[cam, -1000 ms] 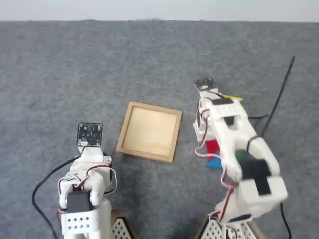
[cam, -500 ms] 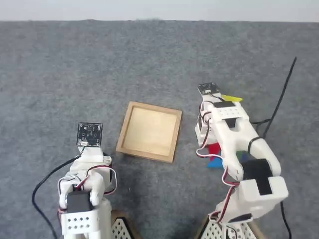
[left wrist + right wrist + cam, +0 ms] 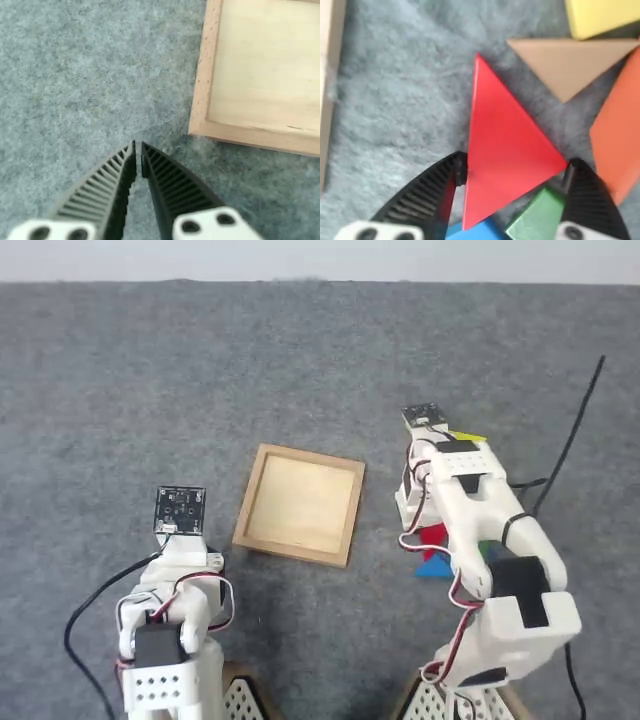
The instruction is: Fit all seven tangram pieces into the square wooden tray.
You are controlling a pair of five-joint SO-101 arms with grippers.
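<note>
The square wooden tray [image 3: 300,502] lies bare inside at the middle of the grey mat. To its right, my right arm [image 3: 455,490] hangs over a cluster of tangram pieces. In the right wrist view my right gripper [image 3: 515,172] is open, and its fingers straddle the wide end of the red triangle [image 3: 505,150]. Around that triangle lie a tan triangle [image 3: 570,62], a yellow piece [image 3: 600,15], an orange piece [image 3: 617,135], a green piece [image 3: 537,220] and a blue piece [image 3: 475,232]. My left gripper [image 3: 137,146] is shut and empty, just off the tray's near corner [image 3: 200,125].
From above, red [image 3: 432,534], blue [image 3: 432,565] and yellow [image 3: 465,436] pieces peek out beside the right arm. A black cable [image 3: 570,430] runs along the far right. The left arm [image 3: 170,620] sits at the lower left, with open mat beyond the tray.
The right arm has shifted slightly to the right and settled over the piece cluster. The left arm and the tray have not moved.
</note>
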